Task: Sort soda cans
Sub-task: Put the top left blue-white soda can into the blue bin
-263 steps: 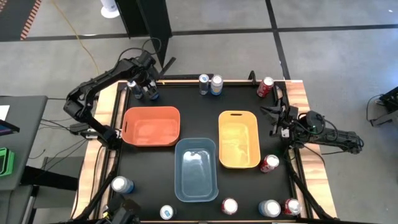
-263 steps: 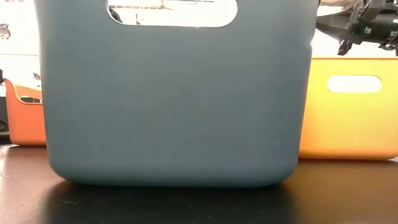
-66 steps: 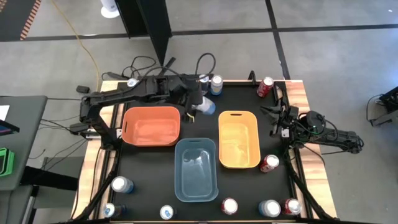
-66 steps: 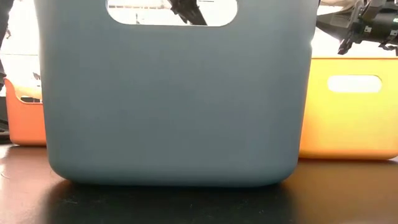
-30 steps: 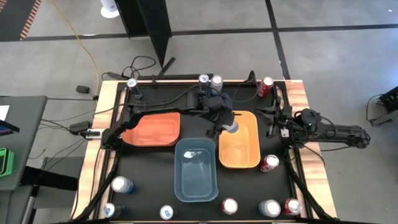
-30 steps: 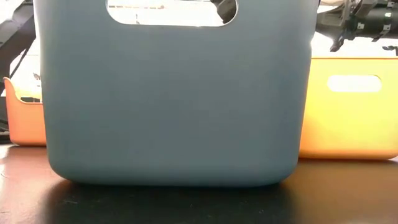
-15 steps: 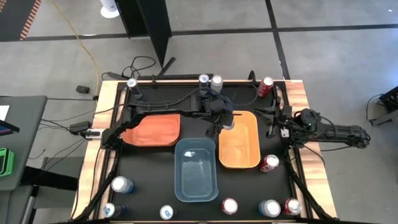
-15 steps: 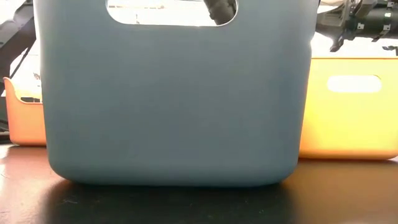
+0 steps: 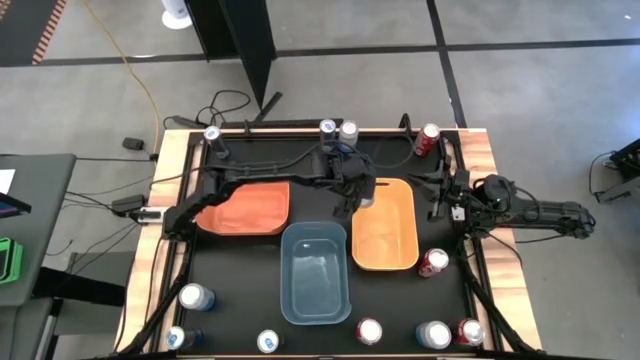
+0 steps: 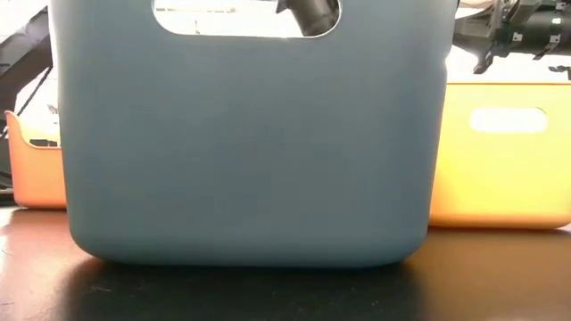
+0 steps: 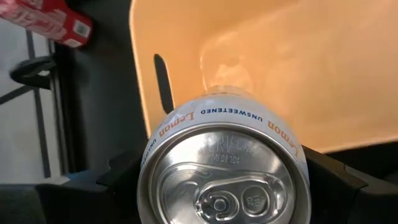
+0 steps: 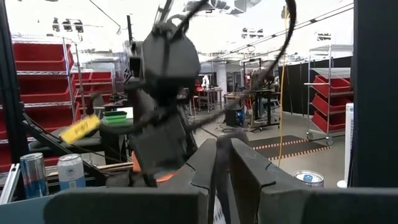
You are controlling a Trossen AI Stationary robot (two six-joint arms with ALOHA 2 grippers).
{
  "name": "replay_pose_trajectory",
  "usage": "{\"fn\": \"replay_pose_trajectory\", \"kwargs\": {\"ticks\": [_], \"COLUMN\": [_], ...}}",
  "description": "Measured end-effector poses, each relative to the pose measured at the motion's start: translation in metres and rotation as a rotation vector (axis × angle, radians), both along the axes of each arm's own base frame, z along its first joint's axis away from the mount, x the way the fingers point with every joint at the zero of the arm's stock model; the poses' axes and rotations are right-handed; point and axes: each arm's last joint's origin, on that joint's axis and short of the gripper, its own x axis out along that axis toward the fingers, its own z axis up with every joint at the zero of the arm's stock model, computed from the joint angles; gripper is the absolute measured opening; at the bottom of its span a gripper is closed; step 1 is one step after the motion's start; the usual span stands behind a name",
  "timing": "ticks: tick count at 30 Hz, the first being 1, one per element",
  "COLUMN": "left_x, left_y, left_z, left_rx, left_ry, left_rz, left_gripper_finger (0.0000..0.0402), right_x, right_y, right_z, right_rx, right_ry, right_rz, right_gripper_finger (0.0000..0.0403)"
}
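My left gripper [image 9: 362, 196] hangs over the far left corner of the yellow bin [image 9: 392, 245], shut on a silver-white soda can [image 11: 224, 162] lettered "Lemon". An orange bin [image 9: 245, 207] and a blue bin [image 9: 315, 275] stand beside the yellow one. Other soda cans stand along the far edge [image 9: 338, 131] and the near edge [image 9: 369, 331]. A red one [image 9: 433, 262] is right of the yellow bin. My right gripper [image 9: 437, 196] waits shut at the table's right edge, holding nothing. My left gripper pinches the can's side wall [image 11: 155, 140] between its two fingers [image 11: 124, 177], one on either side, just below the silver top. The fingers slant down from the table's far left. The can is lifted clear and tilted, its bottom toward the inside of the yellow bin.
The blue bin's wall [image 10: 250, 143] fills the low view, with part of the left arm [image 10: 308, 13] showing through its handle slot. A red can [image 9: 428, 138] stands at the far right corner. Cables run along the far left edge [image 9: 240, 110].
My left gripper has sunk toward the yellow bin with the can and has drawn a little toward the bin's far left corner. The can stays held and clear of the bin.
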Motion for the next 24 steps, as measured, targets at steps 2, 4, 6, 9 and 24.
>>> {"fn": "replay_pose_trajectory", "kwargs": {"ticks": [2,4,6,9,24], "left_x": [0.002,0.005,0.005,0.007,0.008], "left_y": [0.000,0.001,0.001,0.002,0.003], "left_z": [-0.006,-0.009,-0.013,-0.019,-0.021], "left_rx": [-0.003,0.000,-0.003,-0.003,-0.007], "left_ry": [0.015,0.009,0.027,0.042,0.047], "left_rz": [-0.001,0.001,0.003,0.004,0.011], "left_gripper_finger": [0.0303,0.0303,0.0303,0.0303,0.0303], "right_x": [0.000,0.001,0.001,0.002,0.002], "right_y": [0.000,0.000,0.000,0.000,0.000], "right_z": [0.000,0.000,-0.001,-0.001,-0.001], "right_rx": [0.000,0.000,0.000,0.000,0.000], "right_ry": [0.000,0.004,0.007,0.013,0.013], "right_rz": [0.001,0.000,0.000,-0.001,-0.001], "right_gripper_finger": [0.0062,0.0062,0.0062,0.0062,0.0062]}}
